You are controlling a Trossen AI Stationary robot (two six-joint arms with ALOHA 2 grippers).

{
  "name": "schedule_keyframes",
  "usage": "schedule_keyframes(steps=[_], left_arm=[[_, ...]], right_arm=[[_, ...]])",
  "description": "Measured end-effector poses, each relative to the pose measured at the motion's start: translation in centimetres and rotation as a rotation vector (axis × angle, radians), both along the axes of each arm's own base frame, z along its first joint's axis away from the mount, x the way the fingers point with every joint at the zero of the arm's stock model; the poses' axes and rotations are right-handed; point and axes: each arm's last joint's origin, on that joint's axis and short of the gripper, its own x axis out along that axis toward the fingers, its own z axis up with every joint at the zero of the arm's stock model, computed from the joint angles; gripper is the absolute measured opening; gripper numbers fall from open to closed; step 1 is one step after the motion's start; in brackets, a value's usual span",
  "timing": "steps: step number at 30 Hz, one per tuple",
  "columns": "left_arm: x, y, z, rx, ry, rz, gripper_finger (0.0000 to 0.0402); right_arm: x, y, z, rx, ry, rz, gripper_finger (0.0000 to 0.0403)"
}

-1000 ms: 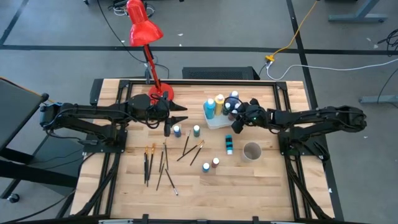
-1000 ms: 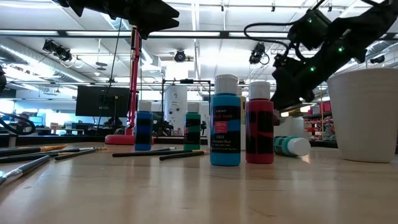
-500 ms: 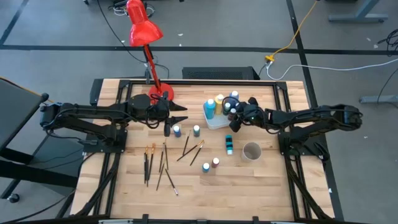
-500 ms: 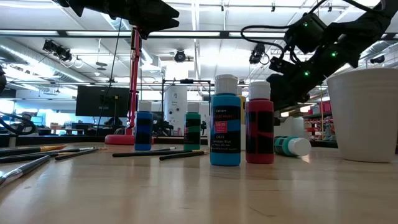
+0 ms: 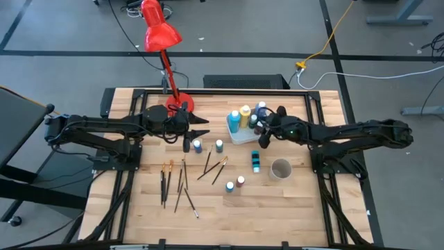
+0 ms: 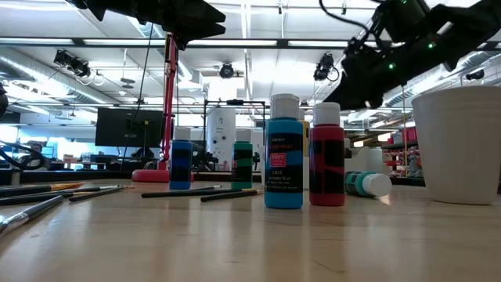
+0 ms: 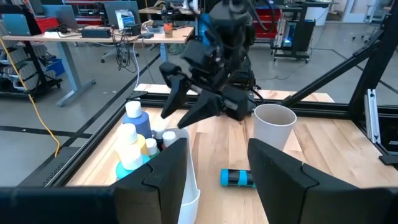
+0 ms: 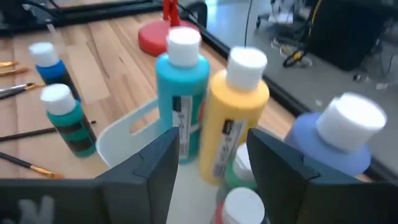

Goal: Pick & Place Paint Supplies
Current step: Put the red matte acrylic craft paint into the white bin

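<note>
A white tray (image 5: 244,136) at the table's far middle holds upright bottles: a teal one (image 8: 180,93), a yellow one (image 8: 235,118), a blue one (image 8: 339,134) and smaller ones. My right gripper (image 5: 261,128) hovers open just over this tray, its fingers (image 8: 152,165) pointing toward the yellow bottle without touching it. My left gripper (image 5: 202,127) is open and empty above a blue bottle (image 5: 197,146) and a teal bottle (image 5: 219,145). Another teal bottle (image 5: 256,162) lies on its side. A blue (image 6: 282,153) and a red bottle (image 6: 326,155) stand near the front. Brushes (image 5: 182,182) lie flat on the table.
A white cup (image 5: 280,169) stands right of the lying bottle. The red desk lamp's base (image 5: 180,105) sits at the far edge behind my left gripper. More brushes (image 5: 216,167) lie in the middle. Bare wood shows along the near edge.
My right gripper has risen over the tray and shifted slightly toward the far edge, opening wider. The bottles and brushes have not moved.
</note>
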Motion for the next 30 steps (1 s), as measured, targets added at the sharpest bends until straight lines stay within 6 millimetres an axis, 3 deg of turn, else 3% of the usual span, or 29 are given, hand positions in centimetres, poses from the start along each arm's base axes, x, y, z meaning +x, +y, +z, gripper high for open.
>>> schedule_keyframes(steps=[9,16,23,30], left_arm=[[0.0,0.0,0.0,0.003,0.0,0.0,0.0178],[0.0,0.0,0.0,0.007,0.001,-0.001,0.0178],[0.0,0.0,0.0,0.007,0.001,-0.001,0.0178],[0.0,0.0,0.0,-0.004,0.0,0.0,0.0178]], right_arm=[[0.8,3.0,2.2,-0.055,-0.193,0.217,0.0194],[1.2,6.1,2.6,-0.01,-0.259,0.459,0.0194],[2.2,8.9,1.5,0.065,-0.276,0.614,0.0194],[3.5,11.1,-0.8,0.168,-0.251,0.753,0.0194]])
